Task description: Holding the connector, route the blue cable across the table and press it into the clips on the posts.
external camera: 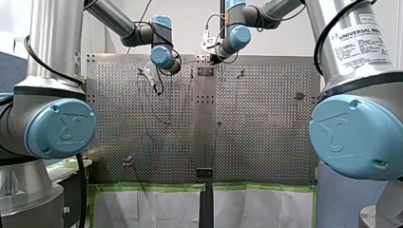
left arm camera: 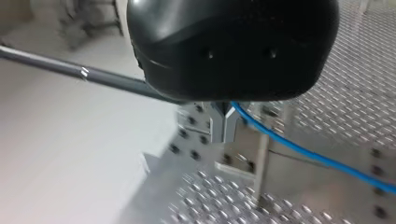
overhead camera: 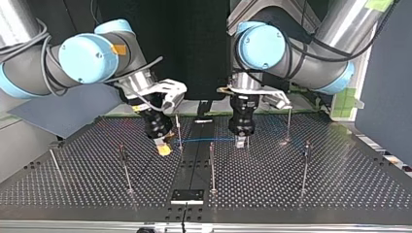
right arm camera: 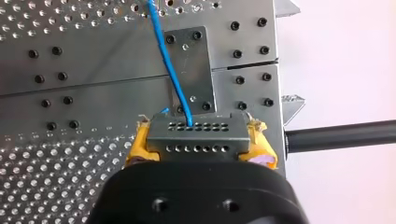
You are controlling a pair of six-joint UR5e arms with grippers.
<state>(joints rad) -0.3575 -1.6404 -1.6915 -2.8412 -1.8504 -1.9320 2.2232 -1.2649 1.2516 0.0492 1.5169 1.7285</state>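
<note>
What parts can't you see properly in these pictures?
- Top view: the clips on the posts are too small to make out.
- Left wrist view: my left hand's black body hides where the blue cable goes.
- Right wrist view: my right hand covers the connector's underside.

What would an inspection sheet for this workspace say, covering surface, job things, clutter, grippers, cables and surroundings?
Surface: perforated metal table, two plates joined by a centre strip.
Job's things: thin metal posts upright; grey multi-hole metal connector; thin blue cable; clips too small to judge.
Clutter: nothing seen.
Grippers: my right gripper shut on the connector between yellow pads; my left gripper shut on the cable.
Cables: blue cable stretched between both grippers, leaving the connector.
Surroundings: green tape edging white sheets by the table.
</note>
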